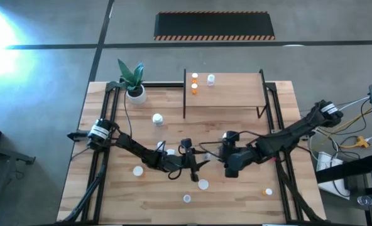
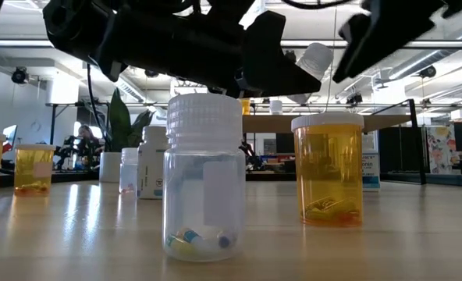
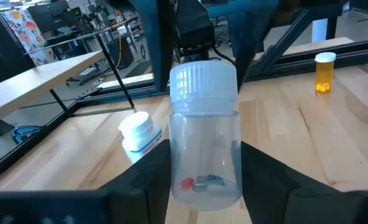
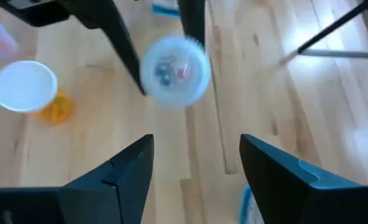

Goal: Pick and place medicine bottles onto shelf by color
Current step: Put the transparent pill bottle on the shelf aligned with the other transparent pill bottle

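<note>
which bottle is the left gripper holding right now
The clear bottle with the white ribbed cap and a few pills at its bottom, between the left gripper's fingers. The white bottle beside it and the orange one farther off stand free.

Grey concrete floor [image 1: 60,28] w/ black hazard-edged mat [image 1: 214,25]; bright glare at one corner; ceiling strip lights [image 2: 406,62].

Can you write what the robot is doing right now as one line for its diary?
left gripper: shut on clear bottle | right gripper: open, empty, facing that bottle | shelf: three bottles
</note>
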Tool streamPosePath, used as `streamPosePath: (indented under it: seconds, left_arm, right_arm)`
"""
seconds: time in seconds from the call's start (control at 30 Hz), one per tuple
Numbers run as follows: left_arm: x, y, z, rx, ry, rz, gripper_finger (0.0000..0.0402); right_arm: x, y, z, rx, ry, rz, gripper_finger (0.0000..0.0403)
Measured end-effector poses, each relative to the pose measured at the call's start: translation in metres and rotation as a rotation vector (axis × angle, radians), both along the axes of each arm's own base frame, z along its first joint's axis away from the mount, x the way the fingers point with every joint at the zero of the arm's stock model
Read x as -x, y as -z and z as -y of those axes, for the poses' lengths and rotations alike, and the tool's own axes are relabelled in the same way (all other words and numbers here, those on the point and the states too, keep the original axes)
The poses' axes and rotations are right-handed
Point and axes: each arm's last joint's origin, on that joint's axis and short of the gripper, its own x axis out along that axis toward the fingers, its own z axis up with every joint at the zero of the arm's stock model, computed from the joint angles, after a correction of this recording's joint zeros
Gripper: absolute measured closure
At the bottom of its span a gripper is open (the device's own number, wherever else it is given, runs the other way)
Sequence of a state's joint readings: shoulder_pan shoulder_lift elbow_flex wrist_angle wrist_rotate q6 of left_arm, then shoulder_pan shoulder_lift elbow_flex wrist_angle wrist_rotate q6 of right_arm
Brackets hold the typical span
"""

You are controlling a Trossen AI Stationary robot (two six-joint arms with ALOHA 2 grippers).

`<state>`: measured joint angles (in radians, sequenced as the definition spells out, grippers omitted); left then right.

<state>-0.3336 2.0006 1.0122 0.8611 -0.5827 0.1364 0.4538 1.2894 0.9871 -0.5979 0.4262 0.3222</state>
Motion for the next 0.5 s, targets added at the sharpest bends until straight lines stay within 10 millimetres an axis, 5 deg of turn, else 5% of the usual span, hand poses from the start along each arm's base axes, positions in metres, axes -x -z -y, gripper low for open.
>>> streamPosePath:
  seconds: [0.27, 0.5]
  left_arm:
    - [0.0, -0.004, -0.001, 0.008, -0.002, 0.045, 0.0255]
    - [-0.001, -0.005, -0.002, 0.009, -0.005, 0.047, 0.0254]
  right_arm:
    - [0.028, 0.043, 0.001, -0.137, -0.009, 0.475, 0.019]
    - [0.04, 0.061, 0.007, -0.204, -0.05, 0.794, 0.0191]
